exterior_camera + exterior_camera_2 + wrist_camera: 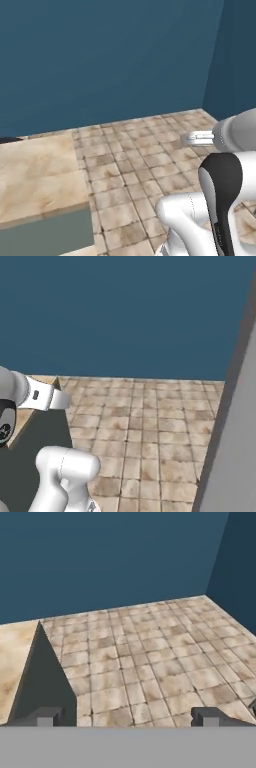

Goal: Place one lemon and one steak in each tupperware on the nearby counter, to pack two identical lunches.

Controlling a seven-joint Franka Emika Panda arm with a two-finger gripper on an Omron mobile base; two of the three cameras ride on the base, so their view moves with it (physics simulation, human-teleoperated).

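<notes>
The lemon, the steak and the tupperware are out of view. A corner of the beige marbled counter [35, 175] lies at the left of the left base view, with its grey-green front below. The counter [15, 652] also sits at the left of the hand view, its dark end face turned toward me. My gripper [126, 717] is open, its two dark fingertips [45, 717] far apart with nothing between them. It hangs over the floor, to the right of the counter's end.
Brown tiled floor [145, 160] spreads ahead up to a blue wall [110, 55], which meets a second blue wall at the right. A tall grey panel [235, 431] stands close on the right side of the right base view.
</notes>
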